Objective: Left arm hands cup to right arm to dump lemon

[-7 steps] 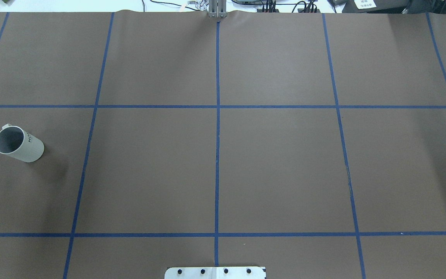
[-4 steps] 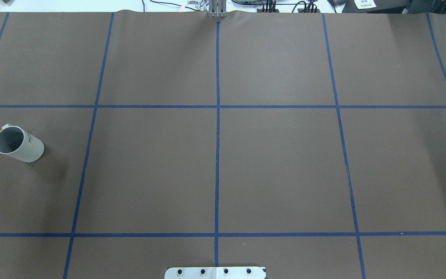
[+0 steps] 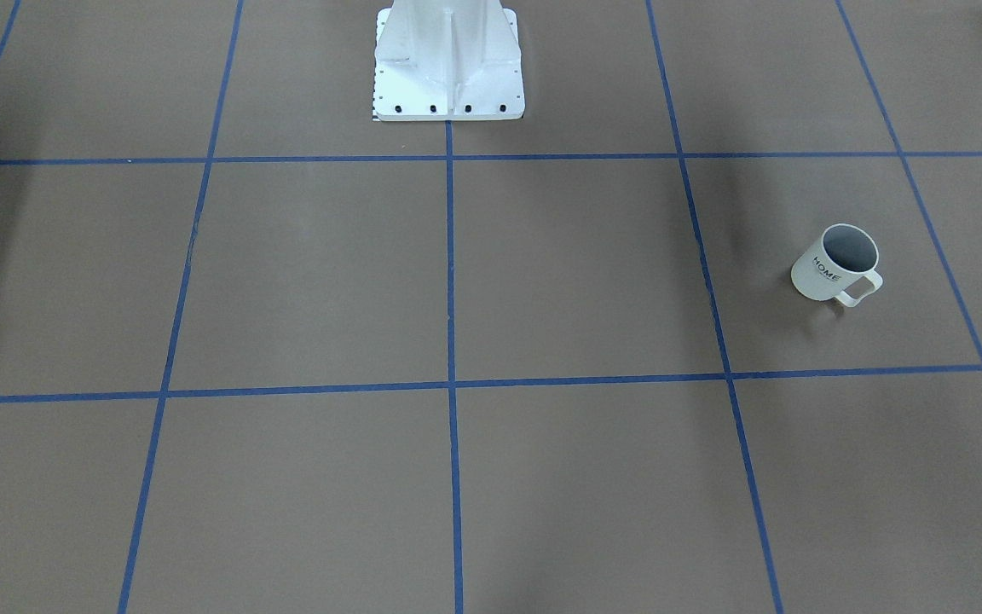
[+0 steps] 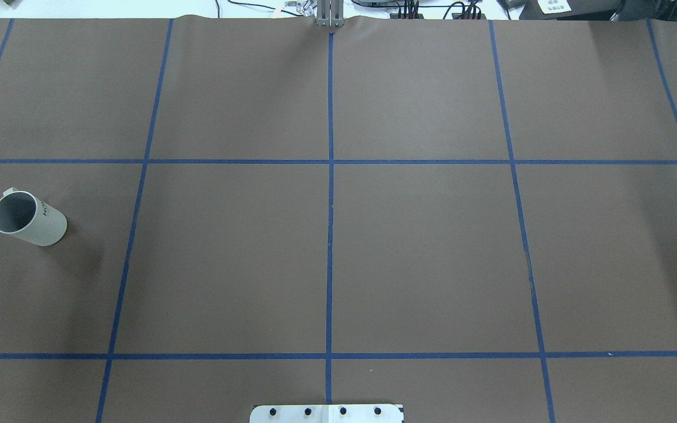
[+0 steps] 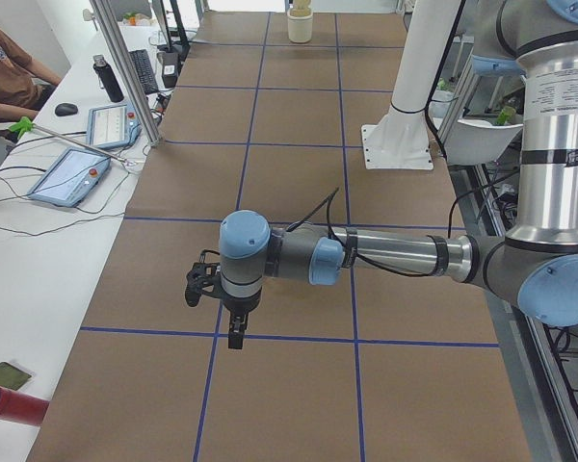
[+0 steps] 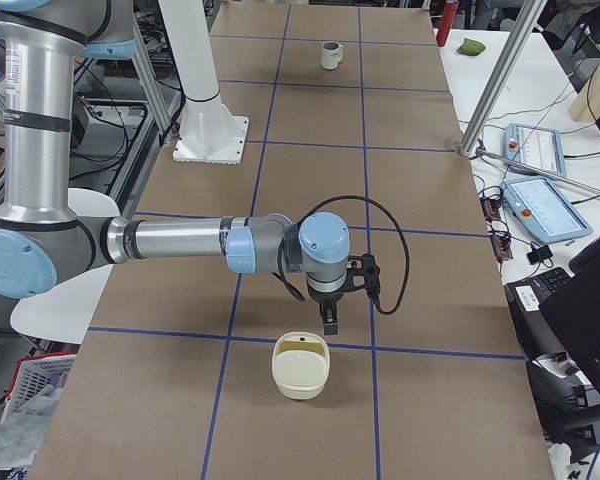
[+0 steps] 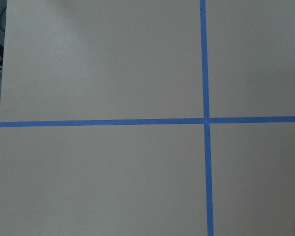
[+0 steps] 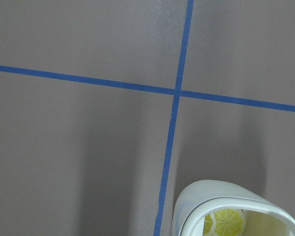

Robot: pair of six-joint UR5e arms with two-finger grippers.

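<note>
I see the HOME mug (image 3: 834, 264) upright and ungripped, well to the left of the white pedestal (image 3: 448, 60), seemingly empty. Lemon slices (image 8: 228, 220) lie in a cream bowl (image 6: 300, 387) far right of the pedestal, under the right gripper (image 6: 330, 322). The left gripper (image 5: 233, 332) hangs clear of the mug. I can't tell how wide either gripper stands. I judge the dump done.

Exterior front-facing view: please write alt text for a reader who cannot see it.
A white HOME mug stands upright at the right of a brown table gridded with blue tape. A white base mount sits at top centre; no robot arm shows.
</note>
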